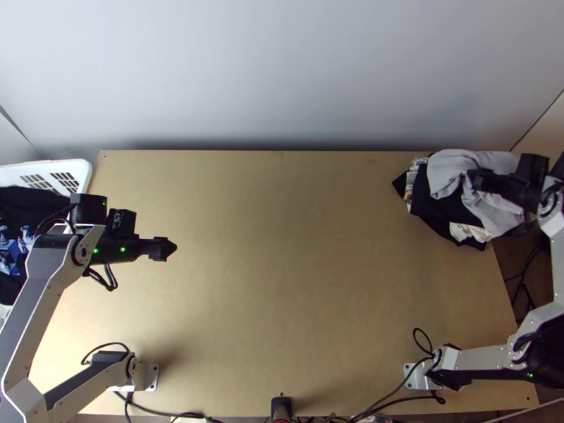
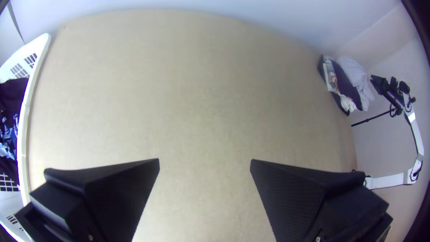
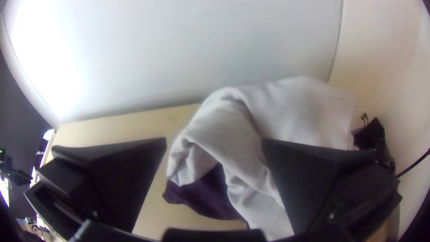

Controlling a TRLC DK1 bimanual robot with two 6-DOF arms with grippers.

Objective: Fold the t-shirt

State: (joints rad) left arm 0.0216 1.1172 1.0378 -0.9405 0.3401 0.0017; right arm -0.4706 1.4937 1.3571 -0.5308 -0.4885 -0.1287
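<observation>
Hanging released: left jaws over smooth tabletop (image 1: 282, 261), right jaws over rumpled grey cloth (image 1: 445, 169)

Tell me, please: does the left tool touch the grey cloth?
Apart. The top view shows bare table between the left tool and the grey cloth.

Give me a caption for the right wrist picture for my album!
Open black gripper above a crumpled light-grey cloth lying on dark purple cloth.
</observation>
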